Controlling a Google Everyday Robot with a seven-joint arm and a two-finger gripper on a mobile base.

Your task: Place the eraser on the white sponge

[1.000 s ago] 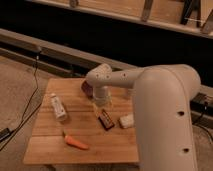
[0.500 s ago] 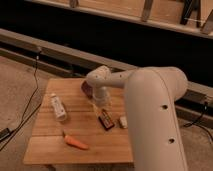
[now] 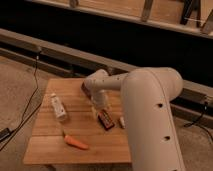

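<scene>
The eraser [image 3: 105, 120], a small dark block with orange-red marks, lies flat on the wooden table [image 3: 50, 145], right of centre. My gripper [image 3: 96, 109] points down from the white wrist, its tips just above and left of the eraser's far end. It is open and holds nothing. Only a thin pale sliver of the white sponge [image 3: 121, 121] shows just right of the eraser. My big white forearm [image 3: 150, 105] covers the rest.
A white bottle with a label [image 3: 58, 106] lies at the table's left. An orange carrot [image 3: 76, 143] lies near the front edge. A dark reddish object [image 3: 85, 88] sits behind the wrist at the back. Cables run along the floor on the left.
My forearm has swung leftward over the table's right side, hiding most of the white sponge. The gripper has stayed over the eraser, which has not moved.
</scene>
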